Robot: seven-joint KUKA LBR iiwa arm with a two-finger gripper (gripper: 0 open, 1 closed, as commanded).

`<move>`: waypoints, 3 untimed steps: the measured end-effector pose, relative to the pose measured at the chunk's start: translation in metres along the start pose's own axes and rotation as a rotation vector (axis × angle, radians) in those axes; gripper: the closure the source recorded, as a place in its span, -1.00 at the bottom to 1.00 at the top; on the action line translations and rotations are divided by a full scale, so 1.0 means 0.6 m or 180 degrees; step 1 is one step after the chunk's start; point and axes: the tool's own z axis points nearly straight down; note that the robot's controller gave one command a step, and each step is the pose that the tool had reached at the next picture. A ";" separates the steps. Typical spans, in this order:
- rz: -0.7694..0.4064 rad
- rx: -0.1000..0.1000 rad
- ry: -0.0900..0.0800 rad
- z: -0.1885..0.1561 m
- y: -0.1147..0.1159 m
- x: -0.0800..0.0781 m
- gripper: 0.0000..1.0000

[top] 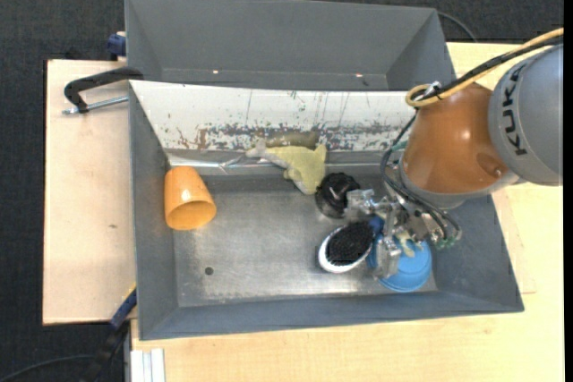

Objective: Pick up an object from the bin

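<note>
The gripper point(387, 237) hangs low in the grey metal bin point(269, 36), reaching in under the arm's orange cover point(448, 148). It sits just to the right of a black oval brush with a white rim point(345, 250), which lies on the bin floor. The tangle of metal and cables at the wrist hides its tip, so I cannot tell whether it is spread or pressed together, nor whether anything is caught in it.

Right of the brush and a little nearer the front wall lies a blue round cup point(409, 271) — the gripper is partly over its upper left edge, and the two seem to touch, as far as the view allows. The brush's right end also appears to meet the gripper.

Just behind the brush, toward the back wall, sits a small black rounded thing point(335, 192). Farther back and to the left of that, against the scratched back wall, lies a pale yellow crumpled thing point(302, 164). Well to the left of the brush — apart from everything else — an orange cup point(187, 199) lies on its side.
</note>
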 end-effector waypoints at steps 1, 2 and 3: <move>0.0004 0.0014 -0.0025 -0.003 -0.004 -0.003 1.00; -0.0032 0.0030 -0.0057 -0.177 -0.020 0.000 1.00; -0.0072 0.0032 -0.0063 -0.354 -0.015 -0.016 1.00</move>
